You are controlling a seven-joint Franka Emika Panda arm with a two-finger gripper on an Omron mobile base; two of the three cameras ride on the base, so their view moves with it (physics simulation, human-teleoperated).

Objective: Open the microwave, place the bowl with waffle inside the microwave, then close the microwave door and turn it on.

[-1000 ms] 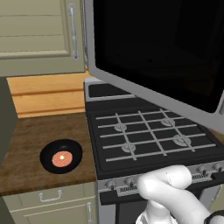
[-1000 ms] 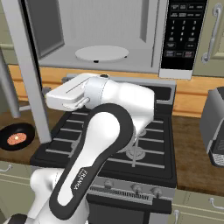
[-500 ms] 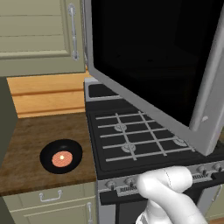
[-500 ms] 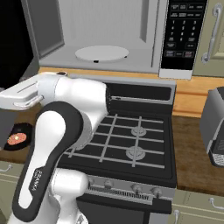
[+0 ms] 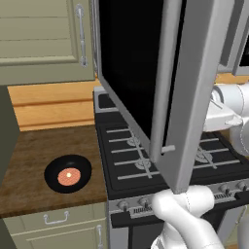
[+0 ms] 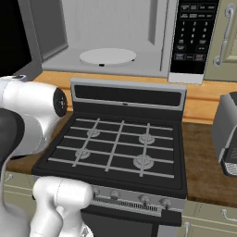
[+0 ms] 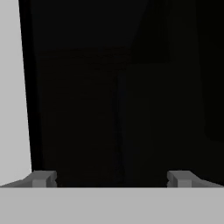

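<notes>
The microwave point(image 6: 111, 28) stands open above the stove, its grey inside and round white turntable point(image 6: 106, 56) bare. The microwave door point(image 5: 131, 73) is swung far out to the left, with its long silver handle point(image 5: 164, 78) facing the left base camera. In the hand view my gripper point(image 7: 111, 179) is open, its fingertips point(image 7: 41, 178) wide apart with nothing between them, close against the door's black glass point(image 7: 122, 87) on its inner side. The bowl with waffle point(image 5: 68, 173) sits on the wooden counter left of the stove, well apart from the gripper.
The black stove point(image 6: 120, 143) with grates lies under the microwave. A coffee machine stands on the counter at the right. The microwave's keypad panel point(image 6: 192, 37) is right of the opening. Olive cabinets point(image 5: 44, 39) hang above the bowl's counter point(image 5: 29, 151).
The door has swung further out to the left, from half open to wide open. My arm has swept left behind it, out past the stove's left edge. The gripper stays open.
</notes>
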